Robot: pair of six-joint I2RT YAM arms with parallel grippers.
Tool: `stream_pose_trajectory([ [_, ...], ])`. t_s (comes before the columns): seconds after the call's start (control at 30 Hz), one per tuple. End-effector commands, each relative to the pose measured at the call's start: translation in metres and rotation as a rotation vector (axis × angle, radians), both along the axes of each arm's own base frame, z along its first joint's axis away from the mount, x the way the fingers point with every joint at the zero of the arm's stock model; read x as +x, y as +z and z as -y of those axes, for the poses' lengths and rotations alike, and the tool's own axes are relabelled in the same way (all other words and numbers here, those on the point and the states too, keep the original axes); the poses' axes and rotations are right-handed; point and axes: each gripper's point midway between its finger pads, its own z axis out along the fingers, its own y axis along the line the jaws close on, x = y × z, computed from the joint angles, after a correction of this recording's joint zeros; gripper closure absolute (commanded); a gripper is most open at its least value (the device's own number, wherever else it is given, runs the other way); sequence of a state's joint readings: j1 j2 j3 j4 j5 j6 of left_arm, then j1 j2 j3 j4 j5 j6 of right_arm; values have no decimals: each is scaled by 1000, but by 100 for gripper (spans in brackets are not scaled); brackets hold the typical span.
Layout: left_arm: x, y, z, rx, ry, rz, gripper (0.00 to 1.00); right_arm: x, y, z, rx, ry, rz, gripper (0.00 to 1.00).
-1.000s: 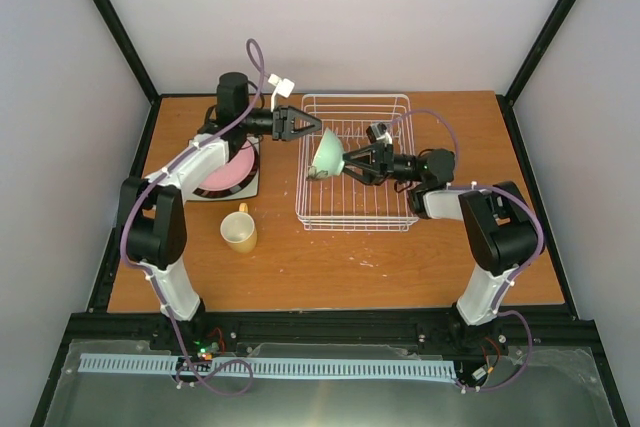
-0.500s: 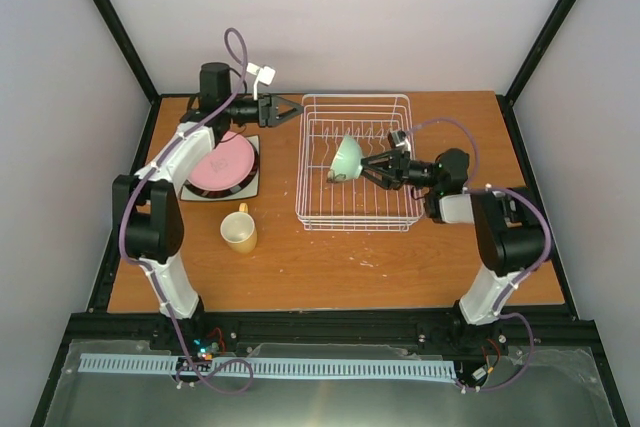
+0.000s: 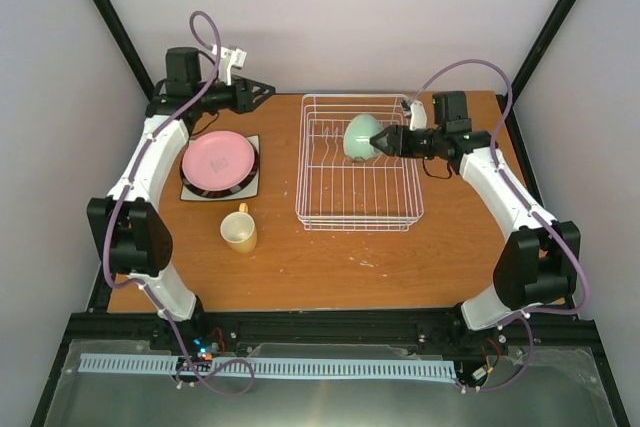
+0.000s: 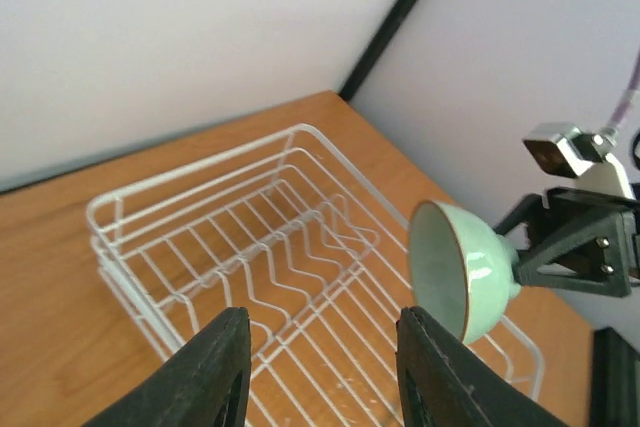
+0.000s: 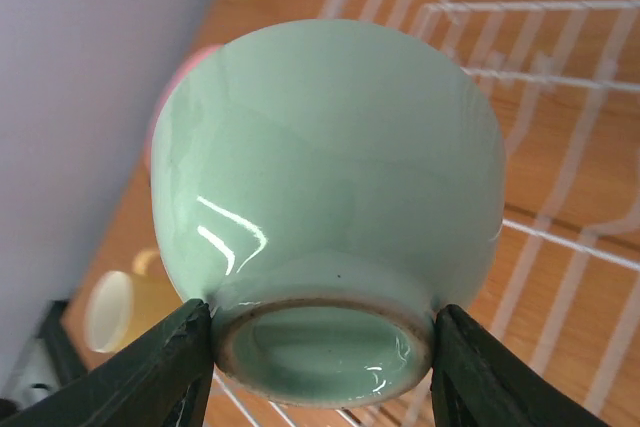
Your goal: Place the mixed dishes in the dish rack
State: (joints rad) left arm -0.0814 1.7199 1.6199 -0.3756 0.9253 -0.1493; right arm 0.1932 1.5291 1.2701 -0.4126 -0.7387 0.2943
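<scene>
The bowl (image 3: 362, 137) hangs on its side over the 12 o'clock end of the rack (image 3: 357, 228), its foot pinched between the half-spread jaws of the right gripper (image 3: 385, 141). The left gripper (image 3: 268, 90), at 10 o'clock from there, is partly open and empty.

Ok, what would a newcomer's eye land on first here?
The pale green bowl, gripped by its foot in the right gripper and tipped on its side over the far end of the white dish rack. Then the pink round plate on the left, with the yellow mug just nearer.
</scene>
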Motion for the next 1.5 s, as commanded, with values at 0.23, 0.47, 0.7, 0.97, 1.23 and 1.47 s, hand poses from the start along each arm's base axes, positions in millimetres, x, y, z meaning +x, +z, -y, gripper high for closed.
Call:
stream_pose_trajectory([
  [0.23,-6,-2,-54,328,270,11,60,-41,-73,15,-578,-43,-184,97],
  [0.47,-23,-11,-73,404,355,-3,60,-44,-102,21,-768,-63,-265,97],
  [0.7,-35,-23,-76,431,355,-26,60,-38,-116,41,-898,-121,-292,97],
  [0.97,-54,-62,-93,551,379,-94,61,-41,-153,39,-934,-70,-370,97],
  [1.23,-82,-56,-94,597,329,-20,59,-36,-167,37,-950,-51,-389,77],
  [1.47,-111,-59,-82,606,249,8,52,-30,-147,38,-928,-96,-327,32],
])
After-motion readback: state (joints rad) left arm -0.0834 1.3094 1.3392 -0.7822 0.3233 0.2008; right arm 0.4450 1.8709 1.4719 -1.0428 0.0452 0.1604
